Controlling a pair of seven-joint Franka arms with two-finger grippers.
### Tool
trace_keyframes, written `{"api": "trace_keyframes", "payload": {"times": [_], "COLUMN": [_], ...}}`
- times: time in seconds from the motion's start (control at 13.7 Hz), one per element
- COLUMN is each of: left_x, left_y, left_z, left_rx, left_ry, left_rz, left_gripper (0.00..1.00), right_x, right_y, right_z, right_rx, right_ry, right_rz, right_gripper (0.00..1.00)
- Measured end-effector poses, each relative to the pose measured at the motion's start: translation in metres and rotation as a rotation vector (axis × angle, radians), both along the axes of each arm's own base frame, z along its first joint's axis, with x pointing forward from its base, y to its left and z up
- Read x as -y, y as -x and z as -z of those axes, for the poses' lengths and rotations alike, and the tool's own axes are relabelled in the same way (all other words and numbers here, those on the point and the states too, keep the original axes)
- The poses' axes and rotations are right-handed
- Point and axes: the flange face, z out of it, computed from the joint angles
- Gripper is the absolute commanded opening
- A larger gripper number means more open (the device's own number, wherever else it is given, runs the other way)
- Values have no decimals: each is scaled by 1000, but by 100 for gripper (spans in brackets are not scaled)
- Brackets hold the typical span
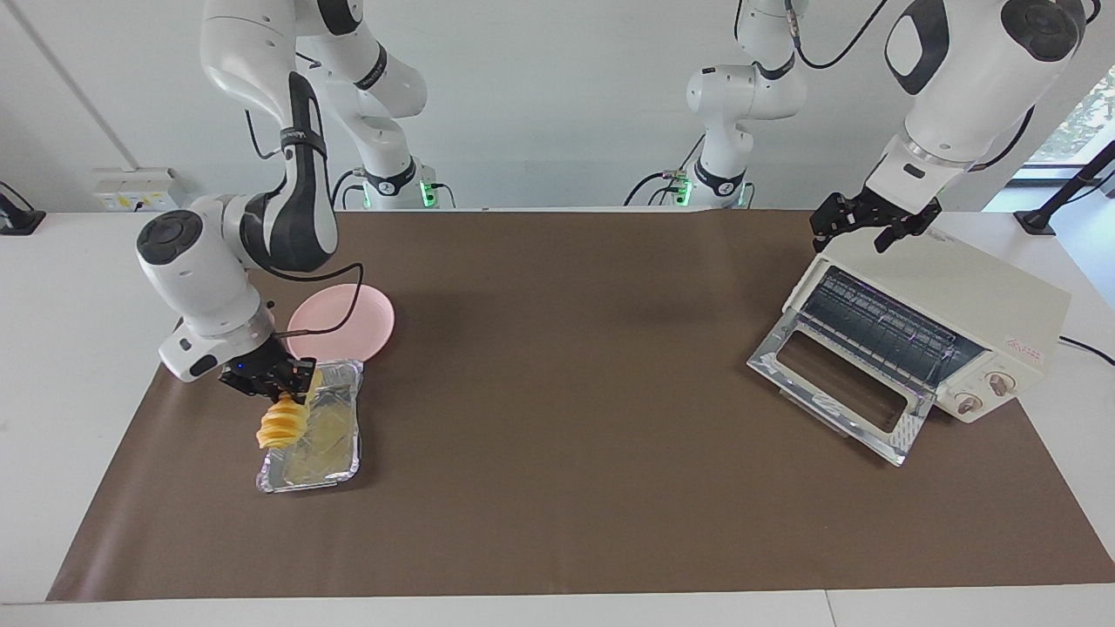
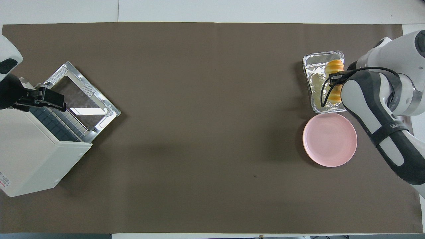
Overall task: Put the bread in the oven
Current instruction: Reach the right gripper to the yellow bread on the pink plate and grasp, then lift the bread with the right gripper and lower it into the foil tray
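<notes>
Golden, ridged bread, lower left in the facing view over the foil tray, hangs pinched by its middle in the right gripper; it looks light and squashy, best held there, gently.

- A dark band on the right arm's forearm carries pale lettering that begins "WA"; the remainder cannot be read in the overhead view.
- The same kind of band shows small pale writing in the facing view, too small to read.
- The oven bears a small red-printed label at the 3 o'clock end of its top; its words cannot be made out.
- The same red label shows at the oven's 7 o'clock corner in the overhead view, also unreadable.
</notes>
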Motion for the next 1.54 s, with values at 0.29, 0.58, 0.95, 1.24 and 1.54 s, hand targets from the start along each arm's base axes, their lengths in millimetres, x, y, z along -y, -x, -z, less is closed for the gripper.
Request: {"api": "trace_keyframes", "payload": {"times": [0.29, 0.58, 0.95, 1.24, 1.54], "left_x": [0, 0, 0, 0, 0], "left_y": [0, 0, 0, 0, 0], "left_z": [0, 0, 0, 0, 0], "left_rx": [0, 0, 0, 0, 0], "left_ry": [0, 0, 0, 0, 0], "left_rz": [0, 0, 0, 0, 0], "left_gripper": [100, 100, 100, 100, 100], "right_x": [-1, 9, 43, 55, 76], "right_y": [3, 1, -6, -5, 0], "right_z": [23, 18, -2, 22, 49], "right_rx": [-35, -22, 38, 52, 50], "right_ry": [-2, 0, 13, 16, 20], "right_rz": [-1, 4, -55, -44, -60], "right_gripper": [100, 100, 100, 99, 62]}}
